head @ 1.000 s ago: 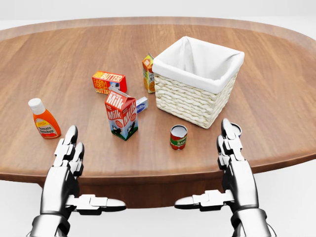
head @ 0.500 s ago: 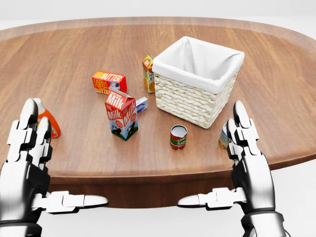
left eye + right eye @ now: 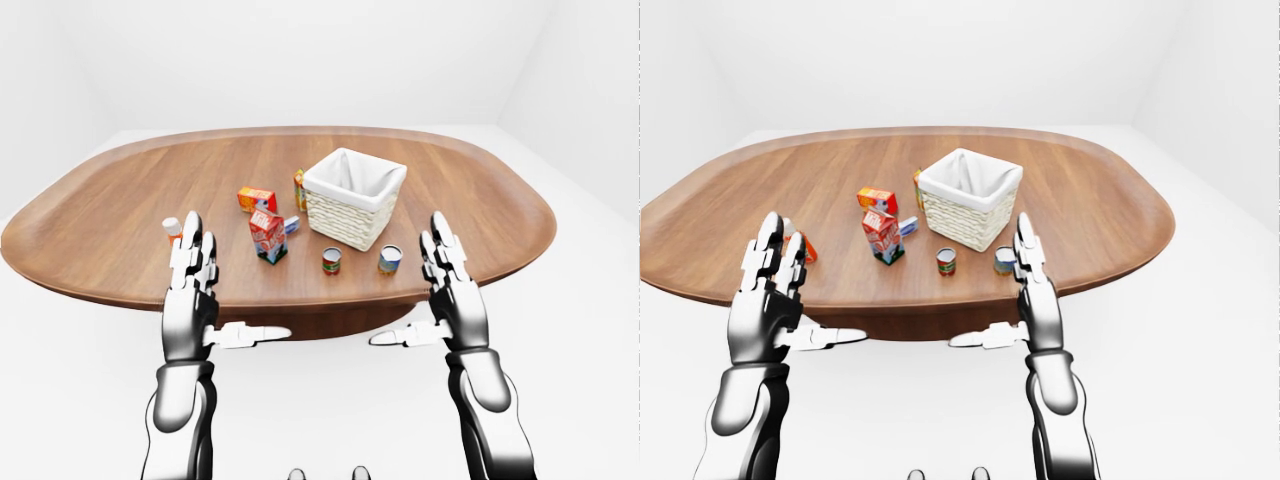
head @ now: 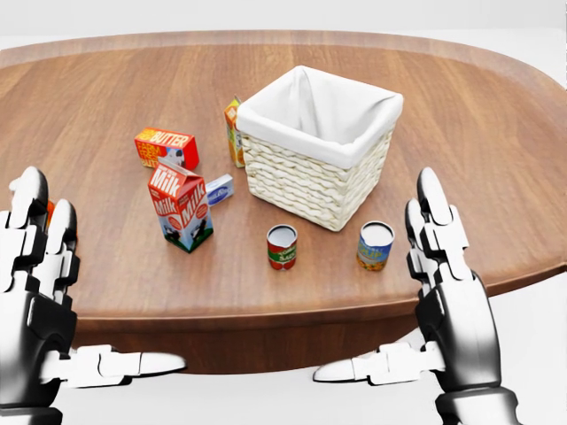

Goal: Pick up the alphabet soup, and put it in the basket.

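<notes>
The alphabet soup (image 4: 376, 245), a small can with a blue and yellow label, stands upright on the wooden table (image 4: 496, 150), just below the lower right corner of the wicker basket (image 4: 310, 181) with its white cloth lining. My right hand (image 4: 381, 283) is open, fingers pointing up and thumb out to the left, held off the table's near edge just right of the can and not touching it. Raised the same way at the lower left of the head view is my left hand (image 4: 93, 288), also open and holding nothing.
A red tomato can (image 4: 282, 246) stands left of the soup. A milk carton (image 4: 182, 205), a butter box (image 4: 166, 147), an orange carton (image 4: 234, 131) and a small blue box (image 4: 220, 189) lie left of the basket. A ketchup bottle (image 3: 172, 229) shows behind my left fingers.
The whole picture has shifted left, so the camera moved right. The soup can, half hidden behind my right hand before, now shows fully. Both hands rose a little.
</notes>
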